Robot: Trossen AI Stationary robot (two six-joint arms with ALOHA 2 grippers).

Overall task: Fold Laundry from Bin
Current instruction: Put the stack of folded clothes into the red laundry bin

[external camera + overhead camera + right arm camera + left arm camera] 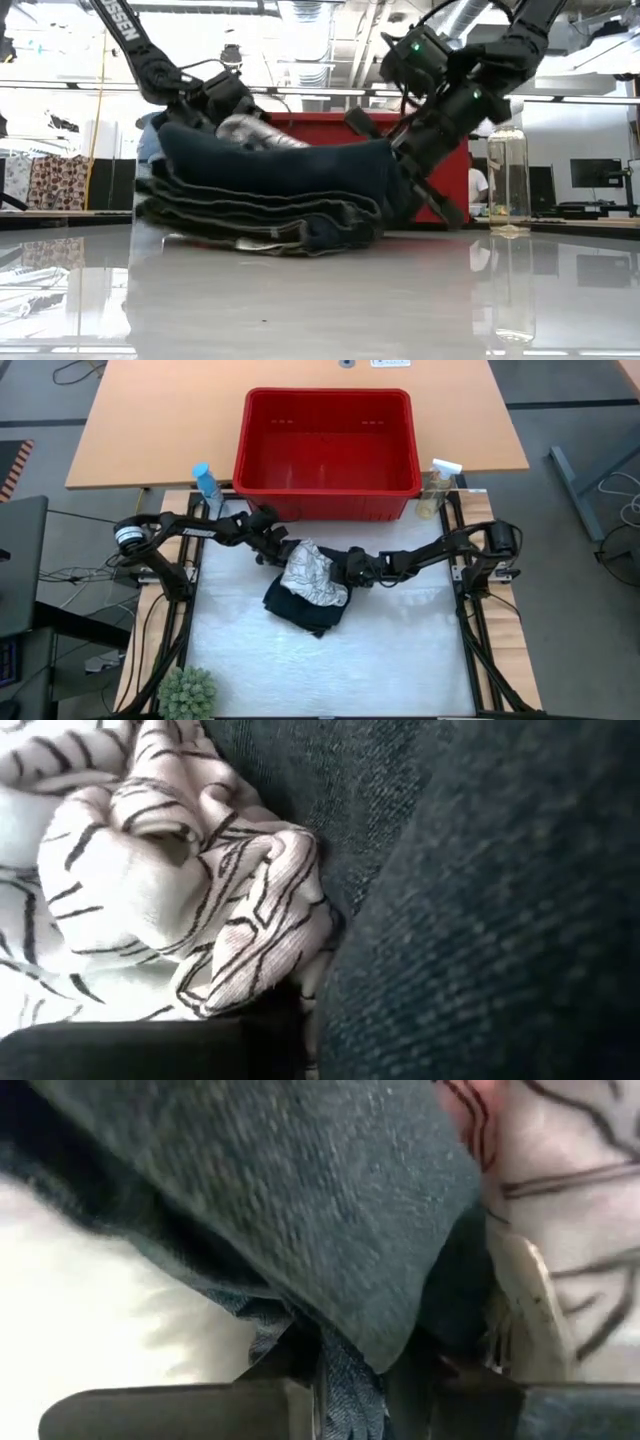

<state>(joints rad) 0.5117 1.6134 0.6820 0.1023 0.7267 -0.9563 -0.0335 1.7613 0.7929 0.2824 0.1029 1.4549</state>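
The laundry hangs in a pile just above the white mat in front of the red bin [245, 440]. It is dark navy trousers [300, 610], folded into a stack of layers [270, 195], with a white, black-striped cloth [315, 572] crumpled on top. My left gripper [272, 550] is at the pile's far left corner, shut on the trousers. My right gripper [352, 568] is at the pile's right side, shut on the trousers next to the white cloth [150, 870]. The trousers' top layer [300, 160] arches up between the two grippers. My left gripper pinches a folded edge of the trousers [350, 1380] between its two fingers; more than one layer shows there. It comes slanting down from the far left. The held layer is raised; the lower layers hang just above the table. My right gripper holds the right end of the trousers' top layer [385, 165], slanting down from the table's right. In its wrist view one finger [150, 1055] shows, and dark cloth [450, 970] hides the other. The held end is raised above the stack, which is lifted just off the table.
A blue spray bottle [207, 485] stands left of the bin and a clear one [438, 485] right of it. A green plant [188, 695] sits at the mat's near left corner. Black frame rails run along both sides of the mat.
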